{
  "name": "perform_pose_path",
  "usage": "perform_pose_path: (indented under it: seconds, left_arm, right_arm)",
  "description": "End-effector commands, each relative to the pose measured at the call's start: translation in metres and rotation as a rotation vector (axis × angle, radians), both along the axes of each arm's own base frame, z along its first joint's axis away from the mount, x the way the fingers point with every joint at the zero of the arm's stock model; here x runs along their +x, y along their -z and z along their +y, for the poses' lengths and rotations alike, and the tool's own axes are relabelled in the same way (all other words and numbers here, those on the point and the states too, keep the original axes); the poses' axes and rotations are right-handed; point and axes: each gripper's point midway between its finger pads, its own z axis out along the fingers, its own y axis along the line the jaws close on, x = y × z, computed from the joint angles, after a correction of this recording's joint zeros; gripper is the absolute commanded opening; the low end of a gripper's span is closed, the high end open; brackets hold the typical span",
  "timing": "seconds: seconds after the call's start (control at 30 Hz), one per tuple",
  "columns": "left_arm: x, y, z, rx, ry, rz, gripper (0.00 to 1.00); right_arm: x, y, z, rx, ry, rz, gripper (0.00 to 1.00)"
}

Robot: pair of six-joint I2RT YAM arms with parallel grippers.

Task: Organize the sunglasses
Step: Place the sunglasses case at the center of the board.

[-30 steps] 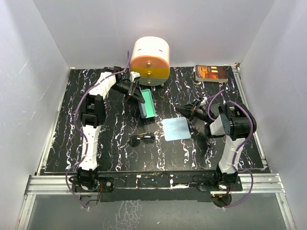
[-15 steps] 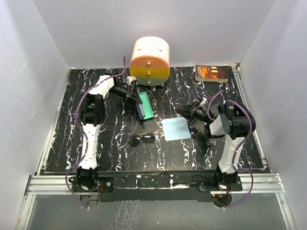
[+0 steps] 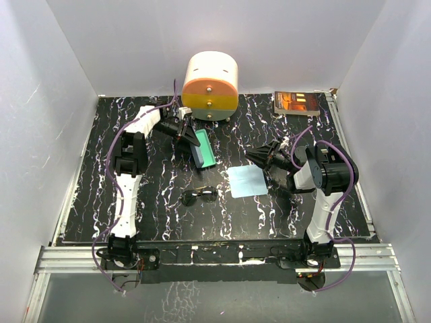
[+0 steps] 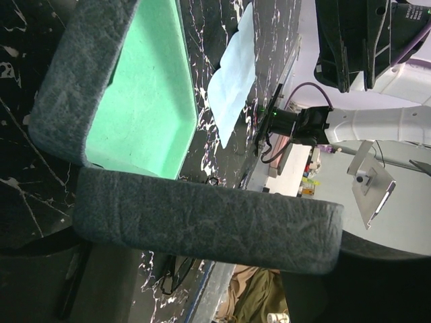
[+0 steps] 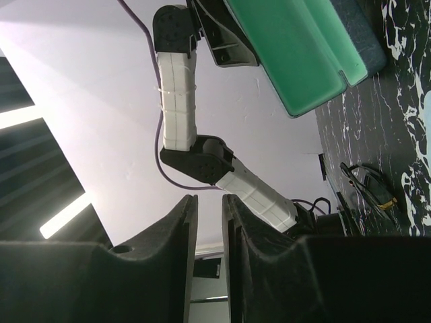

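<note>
The sunglasses lie folded on the black marbled table, in front of the case; they also show in the left wrist view and the right wrist view. The grey-blue case stands open with its teal lining showing. My left gripper has its jaws apart around the case's lid, which spans between its fingers. The light-blue cloth lies flat right of the sunglasses. My right gripper hovers above the cloth's far right corner, its jaws nearly together and holding nothing.
A cream and orange cylinder stands at the back, just behind the case. A book lies at the back right corner. White walls enclose the table on three sides.
The case was raised and tilted a second ago; it now sits lower on the table with the lid held back. My left gripper came down. My right gripper stayed in place.
</note>
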Motion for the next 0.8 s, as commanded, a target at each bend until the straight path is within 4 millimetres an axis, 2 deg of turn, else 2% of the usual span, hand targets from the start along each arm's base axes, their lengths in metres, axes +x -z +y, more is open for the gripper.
perform_pose_path:
  seconds: [0.0, 0.03, 0.1, 0.2, 0.27, 0.5, 0.63, 0.77]
  left_arm:
    - [0.005, -0.013, 0.003, 0.002, -0.004, -0.051, 0.66]
    - [0.005, -0.013, 0.002, 0.001, -0.003, -0.048, 0.69]
    - [0.005, -0.013, 0.003, 0.006, -0.005, -0.05, 0.83]
    - [0.007, -0.013, 0.005, 0.029, -0.006, -0.066, 0.88]
    - [0.009, -0.01, 0.007, 0.063, -0.008, -0.077, 0.97]
    - [0.015, 0.001, 0.029, 0.237, -0.005, -0.153, 0.97]
    - [0.02, -0.006, 0.043, 0.295, -0.023, -0.203, 0.97]
    - [0.02, -0.013, 0.048, 0.327, -0.037, -0.231, 0.97]
  right_arm:
    - [-0.014, -0.047, 0.001, 0.01, -0.001, -0.397, 0.27]
    - [-0.014, -0.047, 0.001, 0.009, -0.003, -0.398, 0.28]
    - [-0.014, -0.049, 0.001, 0.009, -0.004, -0.402, 0.3]
    - [-0.014, -0.049, 0.001, 0.01, -0.004, -0.406, 0.32]
    - [-0.014, -0.049, 0.001, 0.01, -0.005, -0.407, 0.33]
    - [-0.014, -0.048, 0.001, 0.008, -0.011, -0.404, 0.34]
    - [-0.013, -0.048, 0.002, 0.008, -0.011, -0.405, 0.35]
    - [-0.012, -0.047, 0.002, 0.009, -0.007, -0.401, 0.35]
